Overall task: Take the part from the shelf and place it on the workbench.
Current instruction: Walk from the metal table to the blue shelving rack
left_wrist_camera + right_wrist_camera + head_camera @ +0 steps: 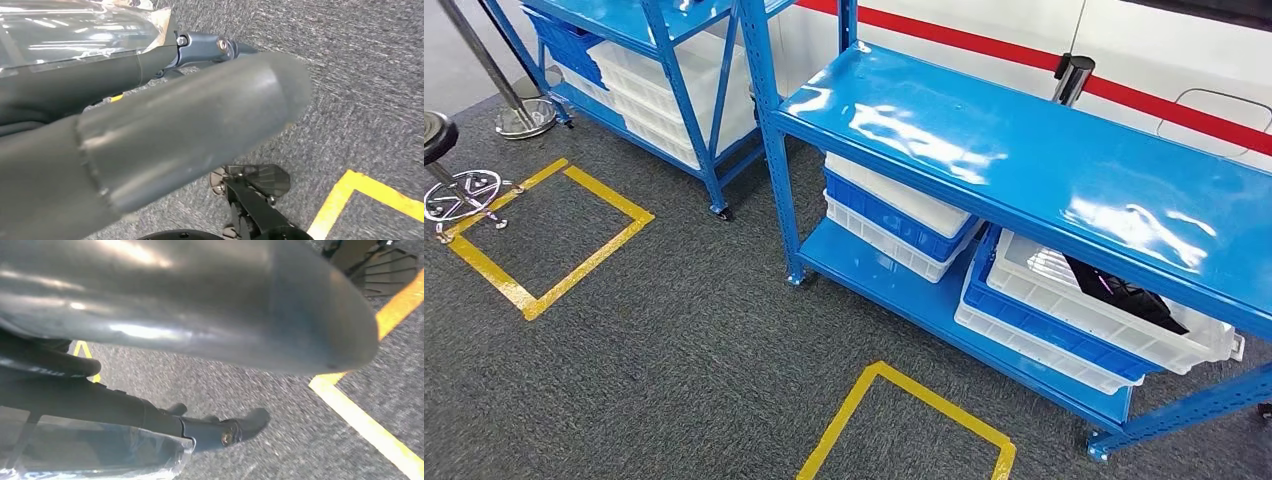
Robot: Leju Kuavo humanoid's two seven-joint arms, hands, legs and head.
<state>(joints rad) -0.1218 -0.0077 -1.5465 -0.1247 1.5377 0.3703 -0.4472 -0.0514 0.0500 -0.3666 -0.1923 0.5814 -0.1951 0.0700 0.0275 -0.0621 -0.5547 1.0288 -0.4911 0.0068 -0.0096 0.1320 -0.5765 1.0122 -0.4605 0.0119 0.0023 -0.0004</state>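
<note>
We see the black angular part (1124,295) lying in the top white plastic crate (1114,325) on the blue metal shelf's (1024,160) lower level. Our left hand (165,130) and right hand (200,305) hang over grey carpet (674,360), fingers extended, holding nothing.

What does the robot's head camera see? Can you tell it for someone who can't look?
A blue shelf stands on grey carpet, its lower level holding stacked white and blue bins. One white bin holds a black part. Yellow tape squares mark the floor, and a second shelf stands behind.
</note>
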